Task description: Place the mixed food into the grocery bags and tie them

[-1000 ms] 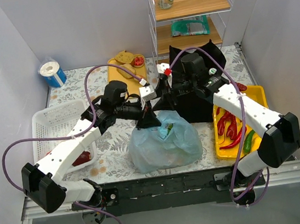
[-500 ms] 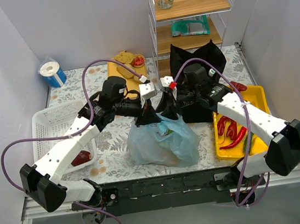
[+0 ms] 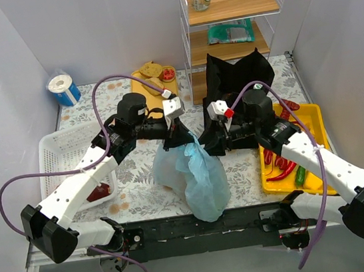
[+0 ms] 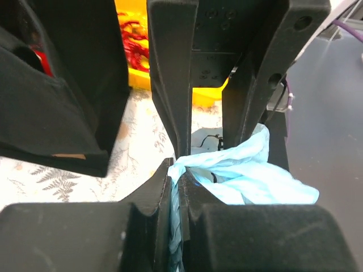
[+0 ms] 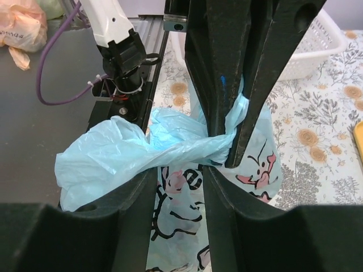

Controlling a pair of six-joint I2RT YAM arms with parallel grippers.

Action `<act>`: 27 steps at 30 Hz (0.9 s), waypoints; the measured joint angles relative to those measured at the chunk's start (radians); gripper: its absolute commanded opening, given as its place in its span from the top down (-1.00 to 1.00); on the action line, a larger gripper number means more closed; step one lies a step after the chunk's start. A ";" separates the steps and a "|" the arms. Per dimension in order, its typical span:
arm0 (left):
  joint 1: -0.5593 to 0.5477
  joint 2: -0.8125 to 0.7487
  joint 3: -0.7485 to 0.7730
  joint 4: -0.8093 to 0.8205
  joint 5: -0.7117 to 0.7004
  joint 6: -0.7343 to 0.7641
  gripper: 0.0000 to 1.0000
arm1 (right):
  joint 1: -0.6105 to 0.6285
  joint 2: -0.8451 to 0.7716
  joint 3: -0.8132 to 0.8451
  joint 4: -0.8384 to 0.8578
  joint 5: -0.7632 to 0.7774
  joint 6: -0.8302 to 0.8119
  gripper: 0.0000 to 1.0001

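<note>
Light-blue bag [image 3: 200,179] sits on the floral table [image 3: 133,176] near its front edge, between the two arms; body slumped, a long fold of plastic trailing toward the near edge; cartoon prints in black and pink show on its side in the right wrist view; contents cannot be made out. Left gripper [image 4: 178,177] clenched on a gathered strip of the bag's upper plastic; left wrist view shows the blue film pinched flat between the two pads, no gap; the right wrist view shows the same fingers meeting on the strip. Right gripper [image 5: 180,170] just beside the bag on its right, facing the left gripper; fingers apart, printed plastic visible in the gap; a twisted rope of blue plastic lies across its fingertips, running from a loose bunch on one side to the left gripper's pinch; nothing clamped between the right fingers. Black bag [image 3: 238,78] stands upright behind the right gripper, pointed upper edges up, mouth open, apart from the blue bag. Yellow tray [image 3: 313,111] at the right edge holds red chillies [image 3: 275,157]; white basket [image 3: 63,148] on the left, beside the left arm.
</note>
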 measured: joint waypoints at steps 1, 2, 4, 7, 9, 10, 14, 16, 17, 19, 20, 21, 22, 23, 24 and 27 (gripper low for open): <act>0.001 0.000 -0.016 0.016 0.010 -0.008 1.00 | 0.001 -0.002 -0.015 0.017 0.001 0.011 0.08; 0.003 -0.001 -0.033 0.030 0.018 -0.017 1.00 | 0.001 -0.003 -0.041 0.050 0.004 0.033 0.07; 0.006 -0.002 -0.072 0.055 0.028 -0.037 1.00 | 0.003 -0.005 -0.106 0.126 0.013 0.080 0.01; 0.008 -0.016 -0.135 0.076 0.031 -0.061 1.00 | 0.005 -0.005 -0.171 0.186 0.035 0.131 -0.06; 0.011 -0.034 -0.164 0.081 0.026 -0.074 1.00 | 0.006 -0.005 -0.181 0.188 0.079 0.150 -0.09; 0.011 -0.044 -0.173 0.081 0.022 -0.078 1.00 | 0.008 -0.006 -0.180 0.180 0.116 0.155 -0.11; 0.014 -0.078 -0.188 0.087 0.008 -0.092 1.00 | 0.011 -0.031 -0.151 0.099 0.282 0.161 -0.63; 0.018 -0.080 -0.195 0.096 0.008 -0.097 1.00 | 0.010 -0.101 -0.151 0.056 0.371 0.156 -0.69; 0.021 -0.077 -0.199 0.099 0.011 -0.100 1.00 | 0.010 -0.136 -0.151 0.045 0.397 0.154 -0.71; 0.029 -0.063 -0.205 0.100 0.020 -0.106 1.00 | 0.011 -0.227 -0.146 0.019 0.455 0.142 -0.79; 0.036 -0.049 -0.206 0.101 0.027 -0.112 1.00 | 0.012 -0.269 -0.135 -0.003 0.478 0.133 -0.89; 0.041 -0.038 -0.206 0.101 0.033 -0.116 1.00 | 0.018 -0.309 -0.114 -0.026 0.511 0.122 -0.93; 0.045 -0.029 -0.206 0.101 0.039 -0.119 1.00 | 0.025 -0.323 -0.097 -0.035 0.528 0.114 -0.95; 0.051 -0.020 -0.208 0.102 0.050 -0.126 1.00 | 0.039 -0.337 -0.075 -0.052 0.555 0.100 -0.97; 0.058 -0.013 -0.209 0.104 0.063 -0.132 1.00 | 0.063 -0.347 -0.056 -0.063 0.587 0.085 -0.97; 0.076 0.008 -0.213 0.109 0.103 -0.152 1.00 | 0.173 -0.354 -0.039 -0.086 0.695 0.047 -0.97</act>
